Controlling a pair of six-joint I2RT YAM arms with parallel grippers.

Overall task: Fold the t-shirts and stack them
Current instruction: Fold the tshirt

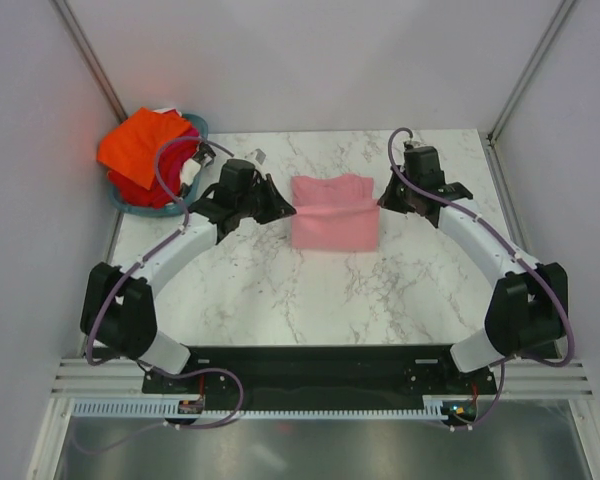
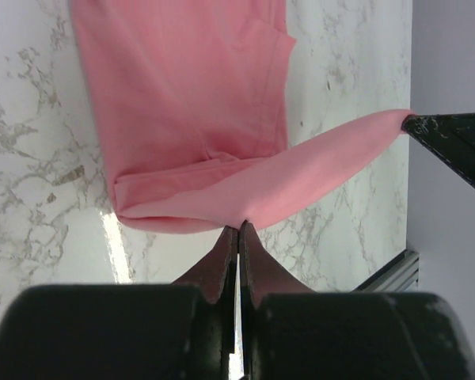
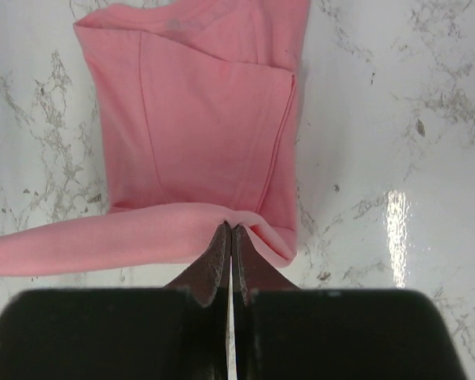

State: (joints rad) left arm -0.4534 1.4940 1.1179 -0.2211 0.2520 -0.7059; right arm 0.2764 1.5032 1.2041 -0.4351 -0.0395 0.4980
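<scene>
Top view: the pink t-shirt (image 1: 332, 212) lies in the middle of the marble desk (image 1: 280, 300). It is partly folded into a rough rectangle, and a band of cloth is drawn tight across it from side to side. The left pincer (image 1: 285, 210) meets the shirt's left edge and the right pincer (image 1: 385, 200) its right edge. Both arms bend outward at the elbow and reach inward from the near corners. From here the fingers are too small to show their grip. At the far left corner a teal basket (image 1: 130, 205) holds an orange t-shirt (image 1: 140, 145) piled over red and magenta cloth. How many garments lie under it cannot be told.

Left wrist view: the pink t-shirt (image 2: 182, 95) fills the upper left, smooth, with a sleeve seam showing. The left pincer (image 2: 237, 231) is pinched tight on the rim of the lifted fold, its fingers nearly touching. A strip of the cloth stretches right to the tip of the right pincer (image 2: 451, 142), which is cut off by the frame.

Right wrist view: the pink t-shirt (image 3: 198, 134) lies flat on the desk, its collar end at the top. The right pincer (image 3: 231, 233) is clamped on the folded hem. The raised strip runs off the left edge, so its far end is out of sight.
</scene>
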